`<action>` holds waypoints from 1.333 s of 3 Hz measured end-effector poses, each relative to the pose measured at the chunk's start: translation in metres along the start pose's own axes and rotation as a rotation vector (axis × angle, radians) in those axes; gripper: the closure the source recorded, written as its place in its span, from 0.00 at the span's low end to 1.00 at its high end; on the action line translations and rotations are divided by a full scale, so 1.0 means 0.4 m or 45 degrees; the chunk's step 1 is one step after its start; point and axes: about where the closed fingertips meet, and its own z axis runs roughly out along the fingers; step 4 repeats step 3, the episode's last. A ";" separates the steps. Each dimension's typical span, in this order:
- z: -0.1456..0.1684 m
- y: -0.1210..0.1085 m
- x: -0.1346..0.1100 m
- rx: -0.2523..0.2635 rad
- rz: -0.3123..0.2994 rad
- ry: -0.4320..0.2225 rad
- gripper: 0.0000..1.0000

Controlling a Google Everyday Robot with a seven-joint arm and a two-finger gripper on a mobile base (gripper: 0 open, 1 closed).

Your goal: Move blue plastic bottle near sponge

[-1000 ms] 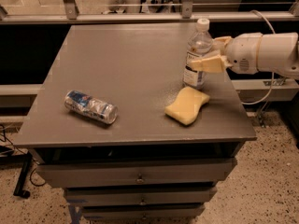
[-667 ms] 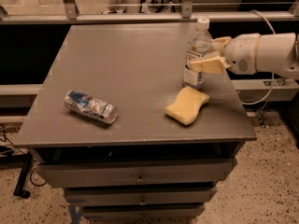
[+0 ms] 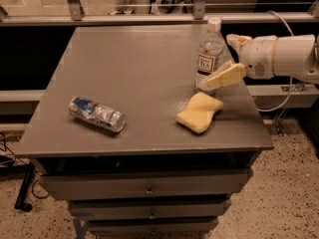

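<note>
Left to right on the grey table (image 3: 139, 59): a crushed silver-and-blue can (image 3: 97, 114) lies on its side near the front left, well apart from everything else. Right of centre, the sponge (image 3: 199, 112) lies flat near the front edge. Just behind it stands the blue plastic bottle (image 3: 208, 59), upright, cap on, with its foot just beside the sponge's far corner. We judge the goal relation as good as met.

The gripper (image 3: 223, 61) reaches in from the right at bottle height, carried by the white arm (image 3: 284, 56). Its fingers are spread. The near finger (image 3: 227, 76) slants across the front of the bottle's foot, and we cannot tell whether it touches. The far finger (image 3: 238, 40) stands to the right of the bottle's shoulder, apart from it.

The coming move, in our judgement, turns on one relation. The bottle lies left of the palm with its long axis vertical, partly within the open span. A withdrawal should therefore run straight back to the right, so that the near finger does not sweep the foot and tip the bottle.

Against the earlier frame, the fingers have opened wider. There they sat close about the bottle's body. Bottle, sponge and can keep their places.
</note>
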 end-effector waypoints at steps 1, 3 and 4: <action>-0.038 -0.043 0.031 -0.022 -0.012 -0.068 0.00; -0.207 -0.189 0.082 -0.060 -0.084 -0.181 0.00; -0.207 -0.189 0.082 -0.060 -0.084 -0.181 0.00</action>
